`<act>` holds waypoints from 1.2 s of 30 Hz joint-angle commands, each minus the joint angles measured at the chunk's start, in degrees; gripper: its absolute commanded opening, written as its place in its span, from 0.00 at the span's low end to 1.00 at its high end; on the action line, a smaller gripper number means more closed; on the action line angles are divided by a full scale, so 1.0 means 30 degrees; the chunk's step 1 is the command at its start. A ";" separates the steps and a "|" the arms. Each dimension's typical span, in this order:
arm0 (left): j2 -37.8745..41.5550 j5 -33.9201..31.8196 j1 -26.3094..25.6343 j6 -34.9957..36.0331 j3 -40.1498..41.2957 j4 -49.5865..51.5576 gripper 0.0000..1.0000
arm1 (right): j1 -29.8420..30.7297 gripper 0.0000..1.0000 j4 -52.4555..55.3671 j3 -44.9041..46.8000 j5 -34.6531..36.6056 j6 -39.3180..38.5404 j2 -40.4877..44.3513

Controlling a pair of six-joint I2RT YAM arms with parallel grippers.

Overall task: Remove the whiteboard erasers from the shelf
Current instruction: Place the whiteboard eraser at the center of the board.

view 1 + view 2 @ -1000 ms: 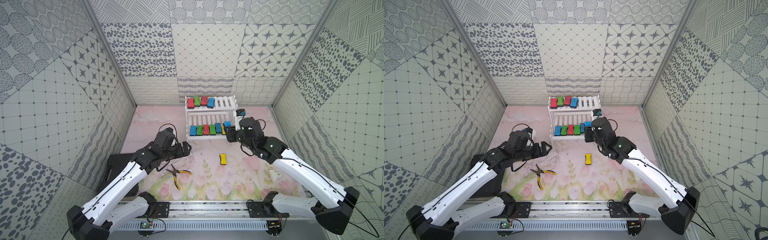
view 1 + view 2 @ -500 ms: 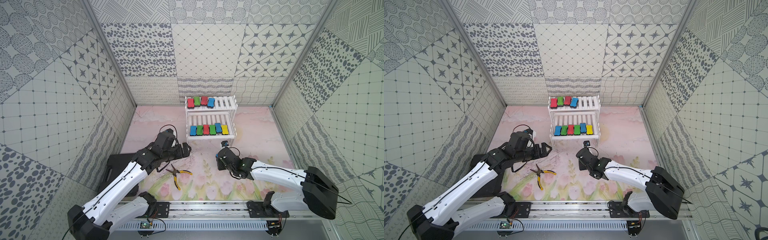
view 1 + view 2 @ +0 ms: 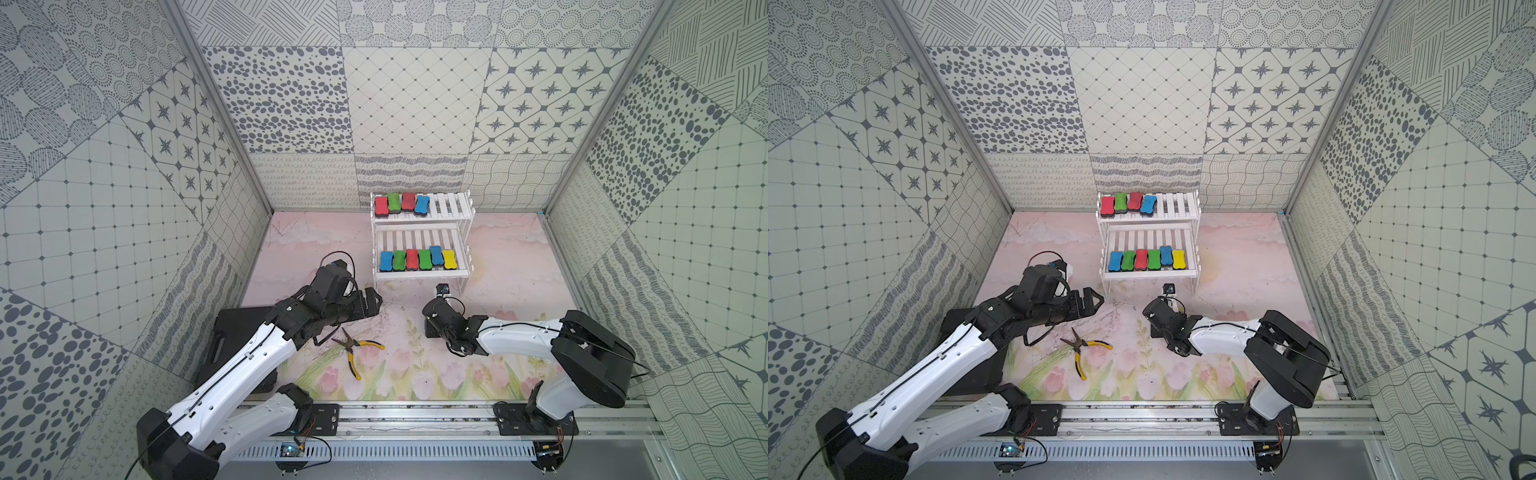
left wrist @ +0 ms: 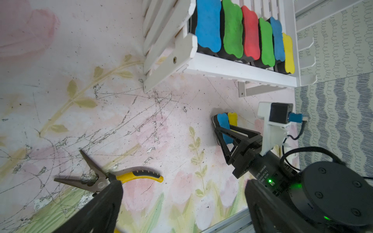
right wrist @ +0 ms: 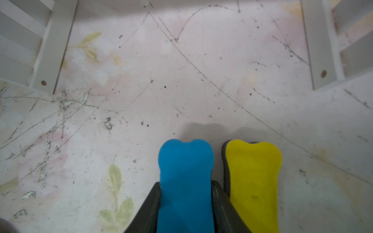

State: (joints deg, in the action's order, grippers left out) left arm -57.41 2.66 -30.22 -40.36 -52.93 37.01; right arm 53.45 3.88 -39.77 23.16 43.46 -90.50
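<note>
Gripping a blue eraser (image 5: 185, 177) by its two long sides, the right gripper (image 4: 224, 131) sits low at the mat (image 3: 511, 266), jaws narrowed onto the pad. Whether the felt underside touches the mat cannot be told. A yellow eraser (image 5: 252, 177) lies flat on the mat just beside it, free of the jaws. Both are off the shelf (image 3: 419, 273), in front of it, toward its right front leg.

Lower tier: six erasers (image 3: 417, 259) in a row along the front, in the order blue, green, red, green, blue, yellow. Upper tier: four erasers (image 3: 401, 203) at the left end, in the order red, green, red, blue.

The left gripper (image 3: 374, 304) hovers near the shelf's left front leg, jaws spread wide, holding nothing. Pliers (image 3: 353, 347) lie on the mat near it. A black case (image 3: 237, 328) sits under the left arm.
</note>
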 commanded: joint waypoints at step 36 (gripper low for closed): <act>-0.0171 0.0573 0.0053 0.0018 -0.0338 -0.0121 0.99 | -0.0353 0.54 0.1732 -0.0441 0.0925 0.0403 0.2476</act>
State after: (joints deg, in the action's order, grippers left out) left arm -58.04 2.90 -30.22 -40.36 -53.01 37.01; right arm 51.79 7.62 -39.20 26.81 45.41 -86.63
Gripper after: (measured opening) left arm 0.993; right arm 0.544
